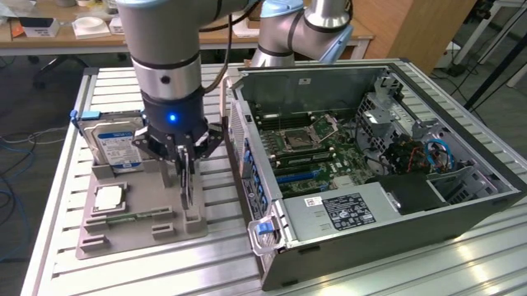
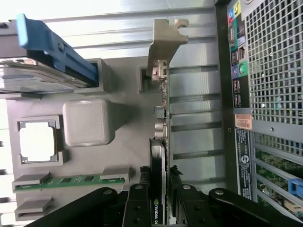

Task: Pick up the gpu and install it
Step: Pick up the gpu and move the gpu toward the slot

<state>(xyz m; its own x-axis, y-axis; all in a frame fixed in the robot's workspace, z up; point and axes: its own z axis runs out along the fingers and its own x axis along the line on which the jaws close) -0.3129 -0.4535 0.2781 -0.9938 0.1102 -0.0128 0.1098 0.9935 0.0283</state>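
Gpu [image 1: 187,188]: a thin dark card held on edge just above the grey tray [image 1: 132,237], left of centre in the exterior view, near the open computer case [image 1: 395,237].
Gpu's look: in the wrist view the card is seen edge-on. It has a narrow dark board, a black body with a small green logo close to the fingers [image 2: 138,203], and a silver metal end bracket [image 2: 166,40] with a notched tab at the other end.
Gripper [image 1: 184,165]: directly above the gpu, its black fingers reaching down on both sides of it.
Jaws: closed part-way onto the gpu, one finger against each face.
Seating: the card's lower edge is above the tray slot; it has lifted clear.
Tray's other parts: a hard drive [image 1: 115,145] with a blue-white label at upper left, a square silver chip [image 1: 108,198] below it, and a green memory stick [image 1: 136,216] lower still.
Table [image 1: 165,274]: ribbed metal, under the tray and the case.
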